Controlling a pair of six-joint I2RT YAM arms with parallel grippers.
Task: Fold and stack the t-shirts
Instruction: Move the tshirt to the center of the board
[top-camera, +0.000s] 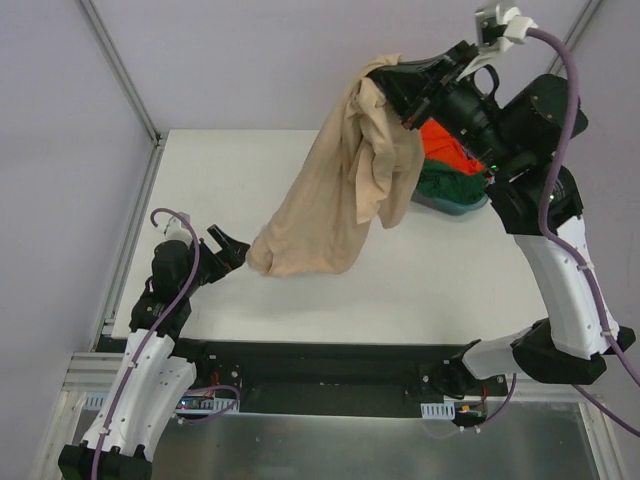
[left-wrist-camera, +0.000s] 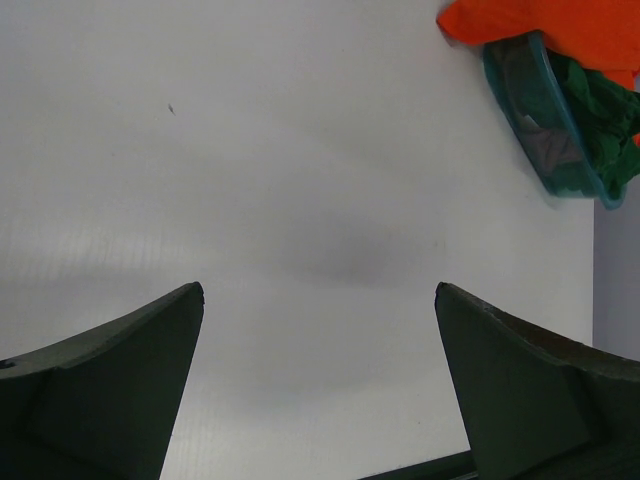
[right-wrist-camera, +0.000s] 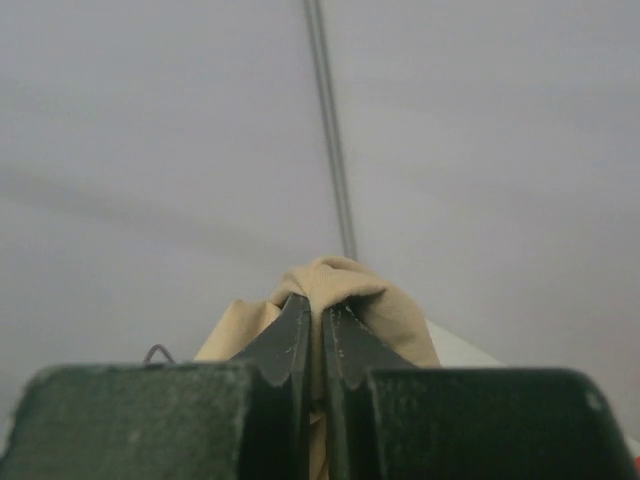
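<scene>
My right gripper (top-camera: 383, 76) is raised high above the far right part of the bench (top-camera: 420, 270), its jaws pinched tight on a bunched fold of the tan shirt (top-camera: 340, 200). The shirt hangs from that one grip in a long, loose drape. In the top view its long axis runs from the gripper at upper right down to a rounded lower end at lower left, which sits close to my left gripper (top-camera: 232, 248). I cannot tell whether that hem touches the bench or hangs just above it. The left gripper sits low over the near left part of the bench with its jaws spread wide and nothing between them. The right wrist view confirms the pinch: the right gripper (right-wrist-camera: 322, 310) has its fingers pressed together, with the tan shirt (right-wrist-camera: 345, 280) bulging out just past the tips, though none of the drape below shows there. The left wrist view misses the tan shirt. Beyond the left gripper (left-wrist-camera: 320, 290) it shows bare bench (left-wrist-camera: 250, 150) and, towards the far right corner, the teal basin (left-wrist-camera: 530, 110) with the orange shirt (left-wrist-camera: 570, 25) and the green shirt (left-wrist-camera: 600, 110) spilling over its rim. From above, the basin (top-camera: 450, 208), the orange shirt (top-camera: 440, 145) and the green shirt (top-camera: 450, 185) are partly hidden behind the right arm.
</scene>
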